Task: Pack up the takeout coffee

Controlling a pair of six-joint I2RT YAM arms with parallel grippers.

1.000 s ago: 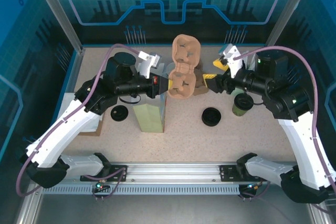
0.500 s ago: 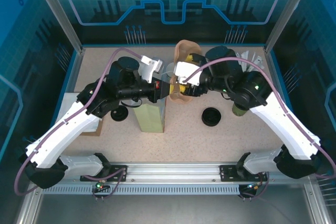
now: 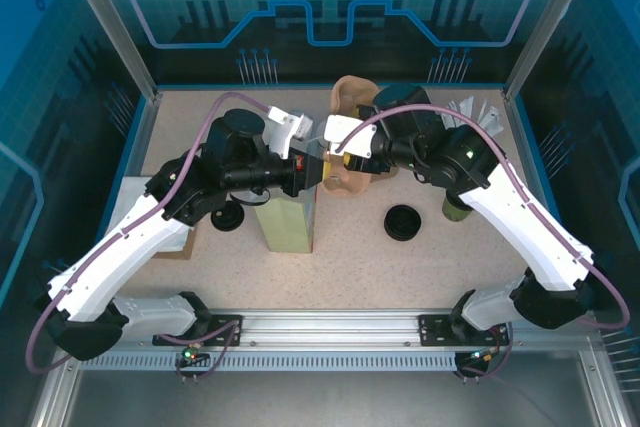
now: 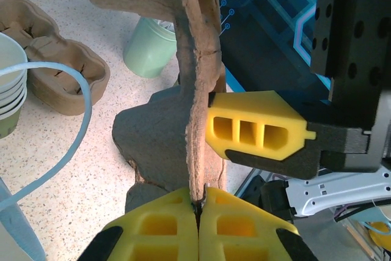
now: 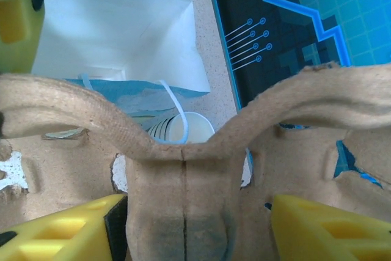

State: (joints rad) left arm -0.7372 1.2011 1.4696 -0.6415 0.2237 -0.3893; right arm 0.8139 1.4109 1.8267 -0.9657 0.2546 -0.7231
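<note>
Brown pulp at centre: saw the cup carrier (image 3: 347,97) pinched by its edge in the fully closed left gripper (image 4: 197,203), held up off the table (image 3: 350,257). Found the right gripper (image 5: 197,227) part-open astride the carrier's middle, one finger (image 4: 256,129) against it. Spotted the takeout coffee (image 3: 457,211) standing under the right arm (image 3: 505,202), right of a black lid (image 3: 402,222).
</note>
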